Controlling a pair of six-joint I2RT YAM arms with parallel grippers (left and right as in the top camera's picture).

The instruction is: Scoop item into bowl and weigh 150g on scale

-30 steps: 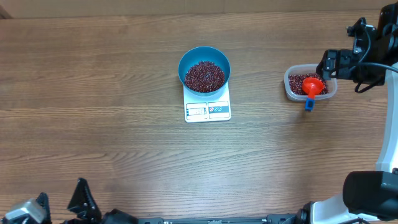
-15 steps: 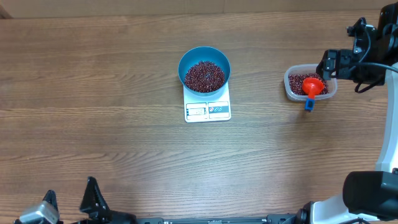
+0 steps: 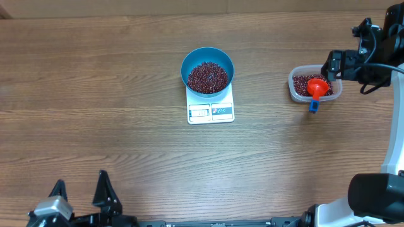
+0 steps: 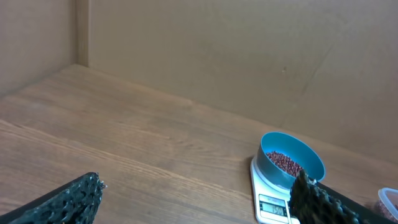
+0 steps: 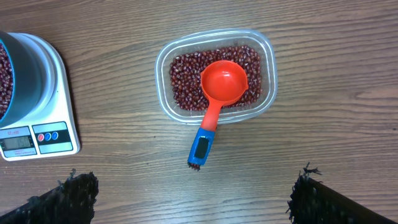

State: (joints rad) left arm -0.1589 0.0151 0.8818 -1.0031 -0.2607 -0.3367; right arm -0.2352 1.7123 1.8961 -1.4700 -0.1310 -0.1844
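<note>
Beans fill the blue bowl on the white scale, mid-tabletop; an orange scoop rests in the clear tub. Left end effector and right end effector gape wide, holding nothing.

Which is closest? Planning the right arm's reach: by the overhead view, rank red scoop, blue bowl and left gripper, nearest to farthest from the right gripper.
From the right gripper:
1. Red scoop, close by, in the clear tub.
2. Blue bowl, mid-table, on the scale.
3. Left gripper, far bottom-left corner.
</note>
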